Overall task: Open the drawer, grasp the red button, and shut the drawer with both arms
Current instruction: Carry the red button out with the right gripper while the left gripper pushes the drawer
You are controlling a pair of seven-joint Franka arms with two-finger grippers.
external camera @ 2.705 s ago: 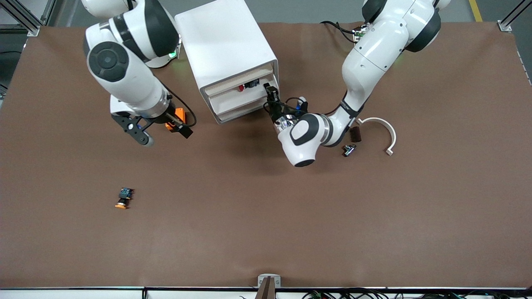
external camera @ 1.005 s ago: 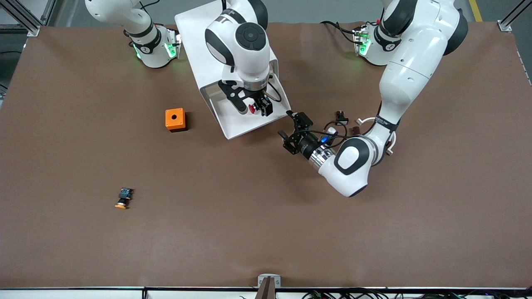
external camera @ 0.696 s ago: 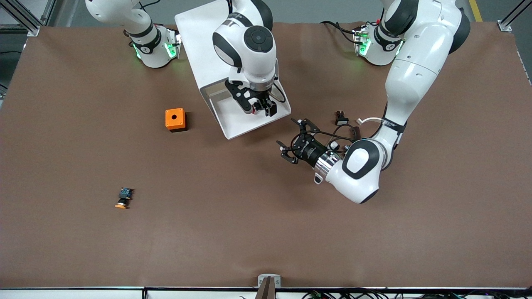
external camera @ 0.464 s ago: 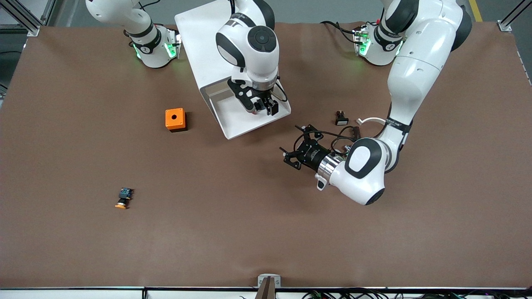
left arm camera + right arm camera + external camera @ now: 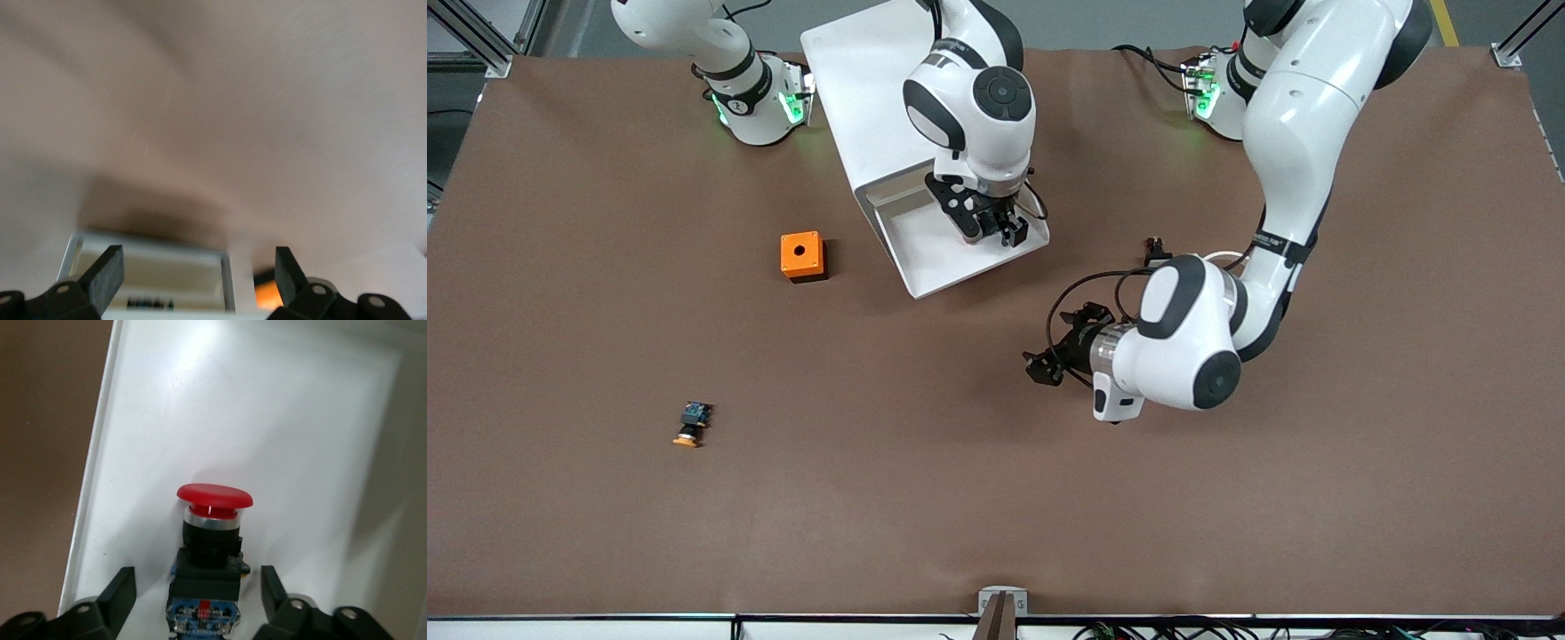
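Front view: drawer (image 5: 938, 258) pulled out of the white cabinet (image 5: 889, 89); right hand (image 5: 989, 227) is down inside it. Left hand (image 5: 1049, 351) hangs over bare table (image 5: 996, 498), nearer the camera than the drawer.

Left wrist view: left hand (image 5: 199, 273) fingers spread wide apart, nothing between them.

Right wrist view: button (image 5: 208, 550) sits on the drawer floor (image 5: 267, 420) between the right hand (image 5: 198, 593) fingers — both stand clear of it, no contact.
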